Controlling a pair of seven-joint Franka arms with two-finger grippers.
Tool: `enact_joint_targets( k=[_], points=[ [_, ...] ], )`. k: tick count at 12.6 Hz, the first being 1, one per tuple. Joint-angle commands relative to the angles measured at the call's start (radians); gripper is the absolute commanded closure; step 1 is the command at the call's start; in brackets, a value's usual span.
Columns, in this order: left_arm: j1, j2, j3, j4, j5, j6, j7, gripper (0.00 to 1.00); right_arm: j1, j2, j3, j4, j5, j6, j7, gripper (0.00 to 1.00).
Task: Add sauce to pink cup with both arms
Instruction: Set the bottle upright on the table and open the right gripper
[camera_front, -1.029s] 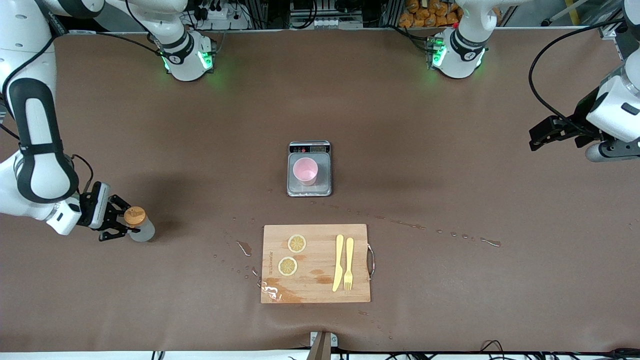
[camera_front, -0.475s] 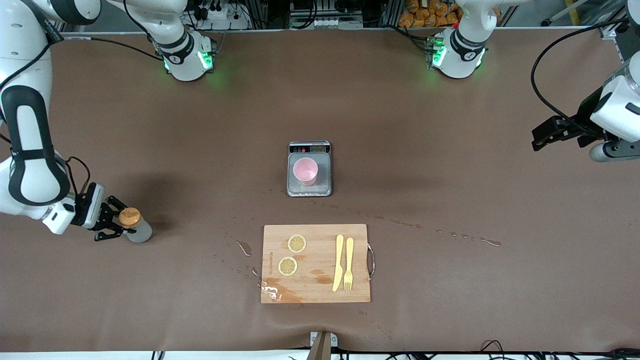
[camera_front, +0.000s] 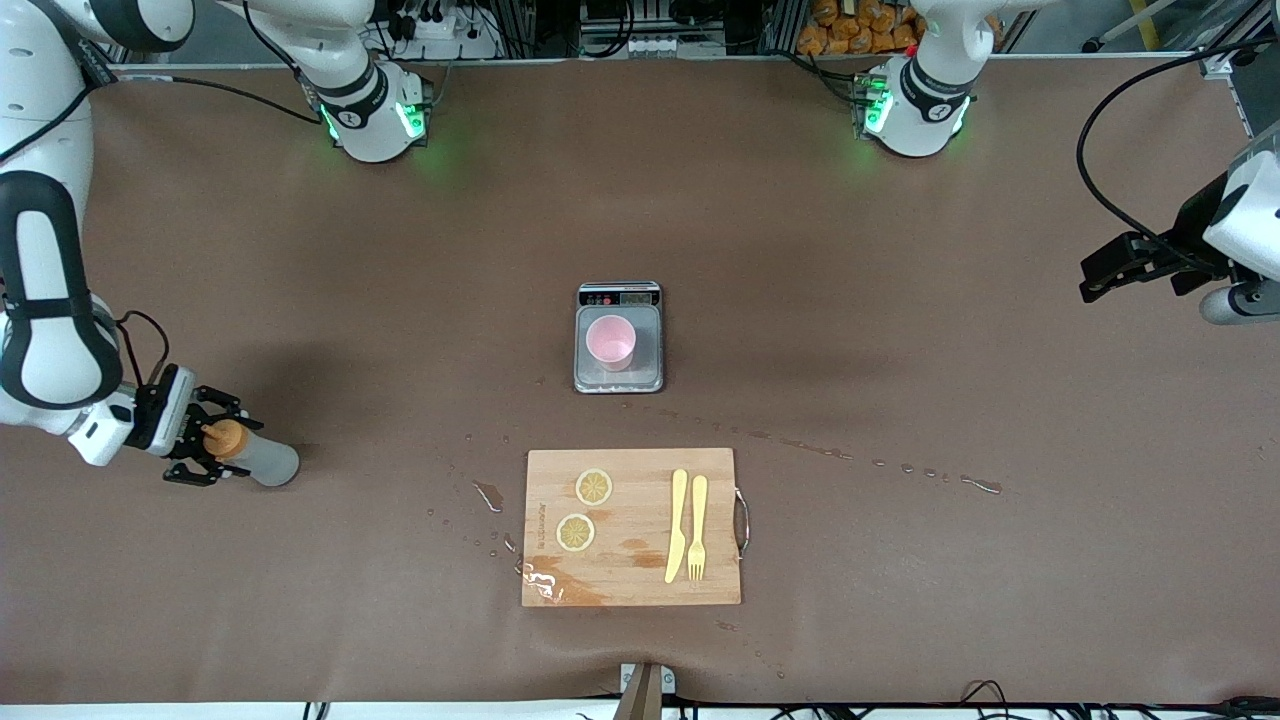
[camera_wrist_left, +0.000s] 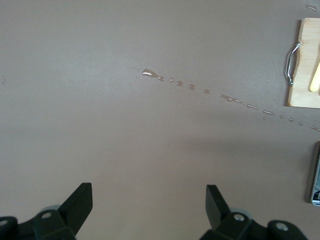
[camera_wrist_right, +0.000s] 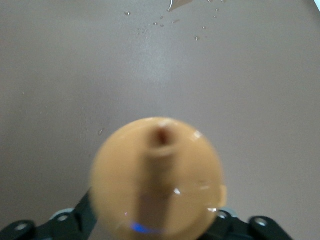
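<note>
The sauce bottle (camera_front: 262, 460), whitish-grey with an orange cap (camera_wrist_right: 157, 175), stands upright on the table near the right arm's end. Its cap points into my right gripper (camera_front: 230, 440), and its nozzle faces the right wrist camera. The right gripper (camera_wrist_right: 152, 215) is open: its fingers stand wide on either side of the cap. The pink cup (camera_front: 610, 342) stands upright on a small scale (camera_front: 646, 372) at mid-table, well away from the bottle. My left gripper (camera_front: 1092, 280) hangs open over the left arm's end of the table, with nothing between its fingers (camera_wrist_left: 80, 202).
A wooden cutting board (camera_front: 632, 500) lies nearer the front camera than the scale and carries two lemon slices, a yellow knife and a fork. A trail of liquid drops (camera_front: 900, 467) runs over the brown table from the scale toward the left arm's end, and it shows as drops (camera_wrist_left: 192, 86) in the left wrist view.
The right gripper has opened and drawn back toward its end of the table. The bottle has gone from tilted to upright. The left arm has drifted outward.
</note>
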Motion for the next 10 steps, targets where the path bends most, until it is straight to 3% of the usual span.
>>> enact_joint_targets(
  k=[1,7,10],
  points=[
    [0.004,-0.021,0.002,-0.009,-0.011,-0.007,0.023,0.0,-0.038,0.011,0.018,0.038,0.021,-0.018,-0.018,0.0],
    [0.005,-0.021,0.002,-0.009,-0.011,-0.007,0.023,0.0,-0.054,-0.038,0.01,0.118,-0.043,-0.119,0.04,0.0],
    [0.005,-0.021,0.002,-0.009,-0.012,-0.007,0.024,0.0,-0.031,-0.101,0.011,0.123,-0.195,-0.121,0.325,0.0]
  ],
)
